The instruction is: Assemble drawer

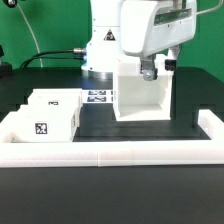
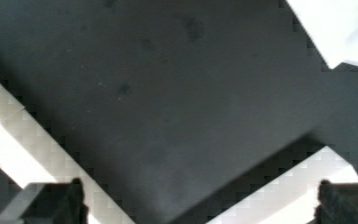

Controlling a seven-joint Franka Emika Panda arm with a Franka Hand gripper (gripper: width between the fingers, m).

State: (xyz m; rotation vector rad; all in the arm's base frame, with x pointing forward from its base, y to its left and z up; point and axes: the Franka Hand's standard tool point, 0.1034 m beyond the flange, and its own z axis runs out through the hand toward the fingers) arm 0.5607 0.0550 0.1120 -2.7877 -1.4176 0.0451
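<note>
The assembly is judged to be at an early stage. The shell [image 1: 140,95] stands upright on the mat [image 1: 100,128], and no tray is seen slid into it. The trays [image 1: 48,115] are set close together, well apart from the shell toward the exterior view's left and near the wall [image 1: 110,152]. Both trays are therefore taken as yet to be fetched and inserted. The marker board [image 1: 98,97] lies between the shell and the trays, a little behind them.

The claw [image 1: 150,72] is held at the shell's upper edge, on the side toward the exterior view's right. In the wrist view the claw [image 2: 197,205] is spread wide. Its fingers [image 2: 51,205] are parted with black mat and parts of white bands between them, and nothing is gripped.

Several things are hidden or unclear:
- Whether the claw touches the shell or merely hangs beside it cannot be told, since the arm [image 1: 150,30] covers the shell's top.
- The line between the two trays is hard to trace, and their knobs are not made out.
- The white bands and the white corner patch in the wrist view cannot be assigned with certainty to the shell or the wall.
</note>
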